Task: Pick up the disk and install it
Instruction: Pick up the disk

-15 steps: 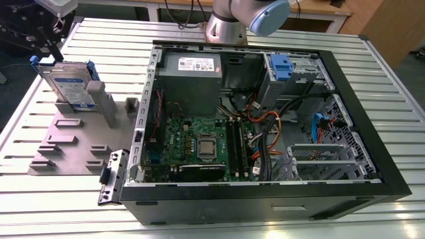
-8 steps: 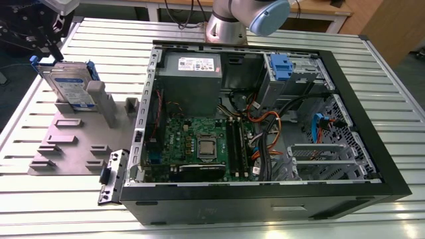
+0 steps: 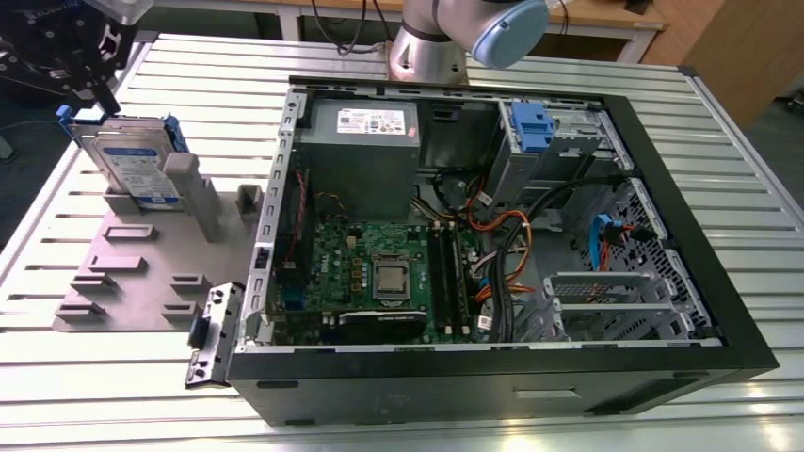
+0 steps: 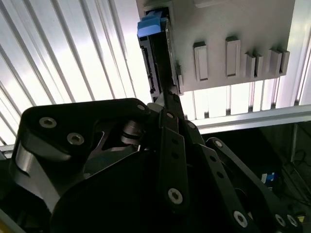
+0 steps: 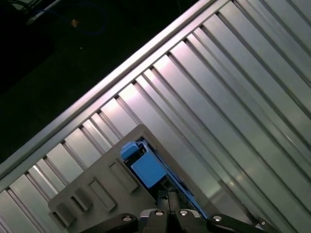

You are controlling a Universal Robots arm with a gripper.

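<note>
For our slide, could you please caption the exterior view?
Gripper at the top of the disk, which stands upright in a grey holder beside the open computer case.

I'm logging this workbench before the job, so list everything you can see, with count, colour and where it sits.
table: one, silver, slatted, under everything
computer case: one, black, open, mid-table
power supply: one, grey, inside the case
motherboard: one, green, inside the case
drive cage: one, silver, blue latch, inside the case
cables: several, orange and black, inside the case
fixture plate: one, grey, exterior view's left of the case
disk: one, silver, blue rails, upright in the fixture plate
arm: one, silver and pale blue, past the case
gripper: one, black, at the disk's top
</note>
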